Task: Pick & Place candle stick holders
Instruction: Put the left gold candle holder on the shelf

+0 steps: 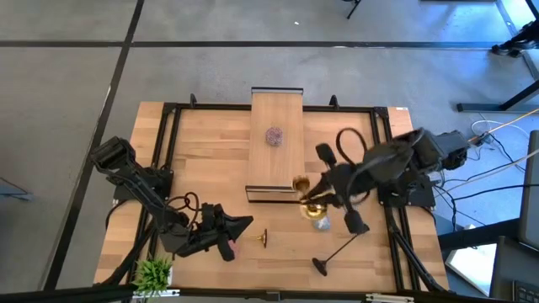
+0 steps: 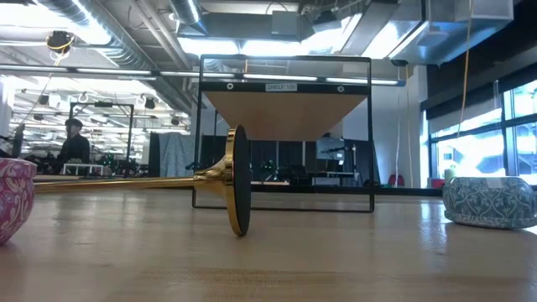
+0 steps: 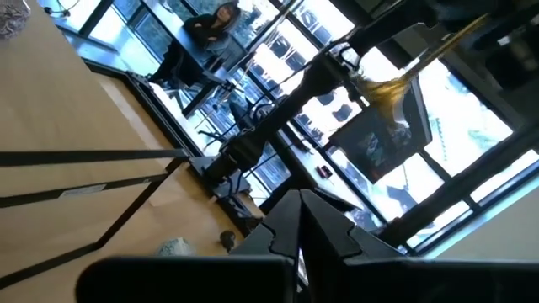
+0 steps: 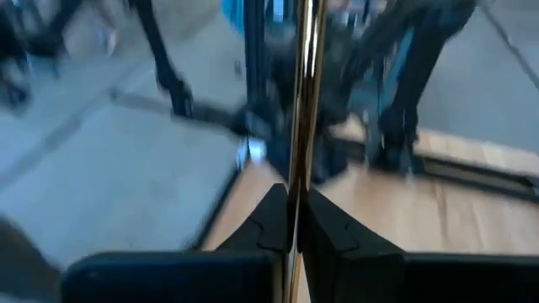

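1. The left hand (image 1: 238,225) is closed, empty, beside a thin gold metal stem (image 1: 257,239) lying on the wooden tabletop (image 1: 202,168).
2. The right hand (image 1: 313,200) is clamped on a gold candlestick holder (image 4: 305,93) near the long light wooden plank (image 1: 276,151); keep it vertical and lower gently.

Two gold candle stick holders showed: one lying on its side (image 1: 257,240) on the bench (image 1: 210,168), one (image 1: 301,187) clamped in the right arm's fingers (image 4: 341,236). One long black holder (image 1: 337,252) lay near the front edge. Three small round cups appeared: purplish (image 1: 274,135), blue (image 1: 321,223), pink (image 2: 15,197). One wooden plank (image 1: 276,114), one green plant (image 1: 153,273), two arms.
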Controlling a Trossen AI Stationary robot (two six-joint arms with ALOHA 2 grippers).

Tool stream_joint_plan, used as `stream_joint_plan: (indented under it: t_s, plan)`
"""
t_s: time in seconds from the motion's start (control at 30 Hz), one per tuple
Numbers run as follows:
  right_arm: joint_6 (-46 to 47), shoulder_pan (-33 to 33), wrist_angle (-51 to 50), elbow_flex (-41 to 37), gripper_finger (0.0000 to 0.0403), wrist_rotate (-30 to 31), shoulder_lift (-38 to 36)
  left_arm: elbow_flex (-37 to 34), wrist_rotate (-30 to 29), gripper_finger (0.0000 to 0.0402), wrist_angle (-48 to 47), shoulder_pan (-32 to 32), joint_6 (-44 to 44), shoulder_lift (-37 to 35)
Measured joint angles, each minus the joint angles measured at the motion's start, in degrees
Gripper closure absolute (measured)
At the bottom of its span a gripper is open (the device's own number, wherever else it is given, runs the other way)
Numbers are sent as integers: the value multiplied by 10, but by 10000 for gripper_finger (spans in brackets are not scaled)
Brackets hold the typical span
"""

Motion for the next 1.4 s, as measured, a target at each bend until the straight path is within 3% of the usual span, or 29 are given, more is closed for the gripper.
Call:
stream_joint_plan:
  t_s: [0.1, 0.23, 0.4, 0.6, 0.83, 0.97, 1.4]
  plan:
    - [17, -19, 47, 0, 387, 0, 0, 0, 15, 400, 28, 12, 27, 0]
    - [55, -58, 94, -13, 387, 0, 1, 0, 25, 399, 74, 19, 132, -17]
    - [61, -98, 148, -32, 387, 1, 1, -12, 31, 400, 77, 15, 265, -101]
    - [67, -132, 233, -89, 387, -26, 1, -54, 66, 400, 54, 16, 352, -228]
    - [116, -153, 361, -188, 387, -35, 2, -103, 180, 390, -168, 64, 236, -368]
    - [146, -155, 414, -234, 387, -23, 1, -102, 229, 377, -283, 93, 221, -410]
    - [205, -150, 451, -318, 387, -14, 1, -101, 433, 316, -293, 239, 145, -415]
